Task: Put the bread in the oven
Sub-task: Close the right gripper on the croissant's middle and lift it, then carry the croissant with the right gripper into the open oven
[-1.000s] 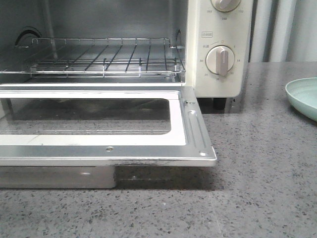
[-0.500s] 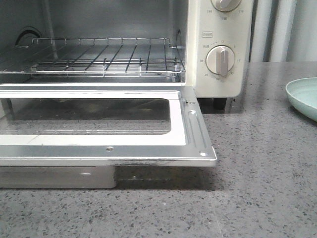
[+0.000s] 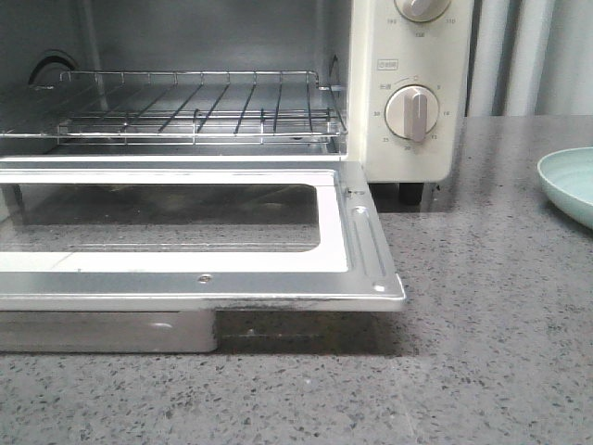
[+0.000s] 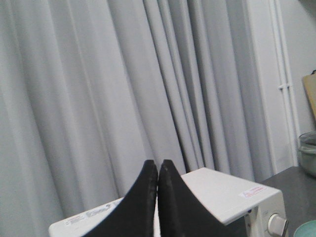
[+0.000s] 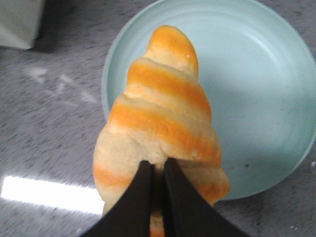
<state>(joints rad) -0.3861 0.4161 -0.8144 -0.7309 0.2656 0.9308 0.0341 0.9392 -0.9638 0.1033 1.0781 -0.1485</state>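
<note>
The cream-white oven [image 3: 408, 93] fills the left of the front view, its glass door [image 3: 185, 232] folded down flat and its wire rack [image 3: 185, 107] bare. Its top also shows in the left wrist view [image 4: 222, 192]. In the right wrist view my right gripper [image 5: 158, 165] is shut on the golden-orange striped bread [image 5: 163, 108] and holds it above the pale green plate [image 5: 256, 98]. My left gripper [image 4: 158, 165] is shut and empty, raised above the oven's top. Neither gripper shows in the front view.
The green plate's rim [image 3: 570, 185] shows at the right edge of the front view on the dark speckled countertop [image 3: 482, 352]. Grey curtains [image 4: 123, 89] hang behind the oven. A glass bowl [image 4: 308, 153] stands at the far right in the left wrist view.
In the front view the green plate has shifted slightly to the right. The oven, its door and its rack have not moved.
</note>
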